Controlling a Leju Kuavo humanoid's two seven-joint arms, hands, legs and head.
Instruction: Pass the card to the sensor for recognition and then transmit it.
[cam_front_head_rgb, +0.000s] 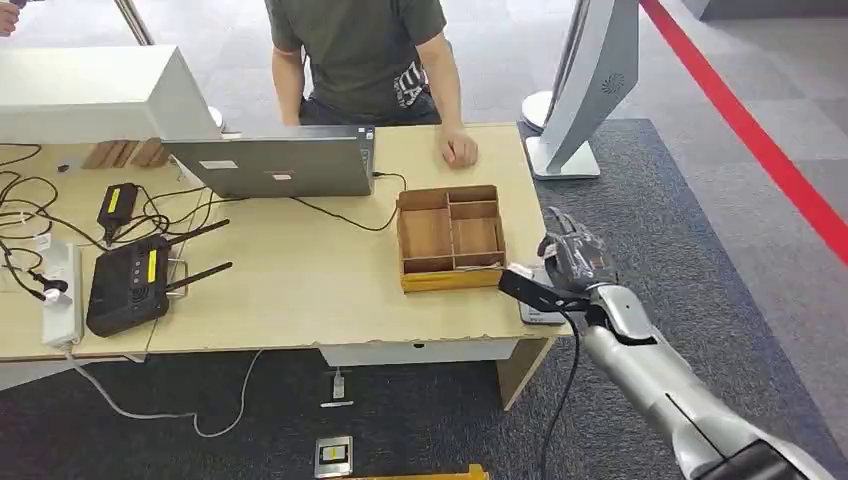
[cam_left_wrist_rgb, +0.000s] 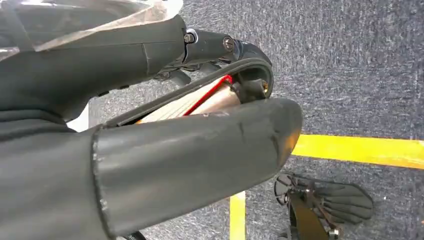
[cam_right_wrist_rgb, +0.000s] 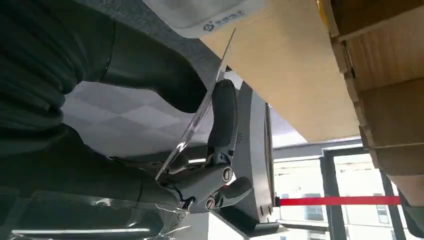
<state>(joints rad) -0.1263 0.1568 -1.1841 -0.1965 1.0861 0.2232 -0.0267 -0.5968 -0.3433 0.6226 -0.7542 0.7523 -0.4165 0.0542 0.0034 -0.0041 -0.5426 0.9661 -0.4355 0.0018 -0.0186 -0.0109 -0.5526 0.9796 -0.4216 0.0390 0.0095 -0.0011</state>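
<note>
gripping card edge-on | right hand | above sensor at table corner

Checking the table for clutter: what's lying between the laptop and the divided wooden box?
A thin black cable loops over the otherwise bare tabletop between the laptop and the wooden box, as the head view shows.

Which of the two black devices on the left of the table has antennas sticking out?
The larger one, the router near the table's front edge, has two antennas pointing right. The smaller black box behind it has none.
</note>
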